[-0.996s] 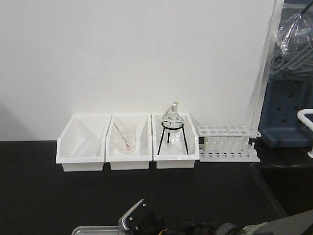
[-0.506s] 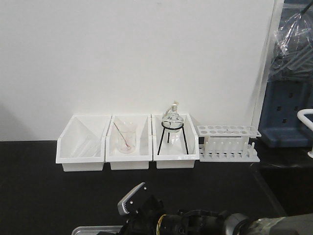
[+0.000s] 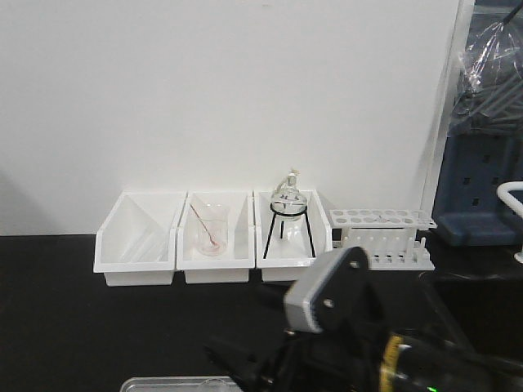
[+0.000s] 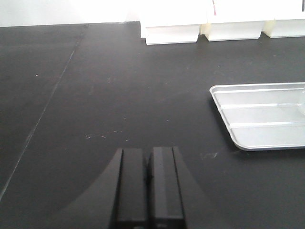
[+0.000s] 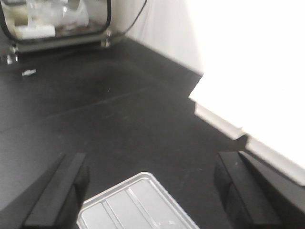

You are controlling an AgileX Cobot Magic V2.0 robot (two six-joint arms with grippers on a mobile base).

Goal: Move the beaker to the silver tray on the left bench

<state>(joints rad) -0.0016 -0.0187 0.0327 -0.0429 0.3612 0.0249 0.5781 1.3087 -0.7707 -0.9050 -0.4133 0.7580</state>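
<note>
bright, even | wall point(image 5: 248, 52) overexposed (right wrist blurred); soft shadows

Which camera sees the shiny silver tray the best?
The left wrist view: the silver tray lies in plain sight on the black bench, cut off only at the right edge. The right wrist view shows just one corner, and the front view only a sliver at the bottom.
</note>
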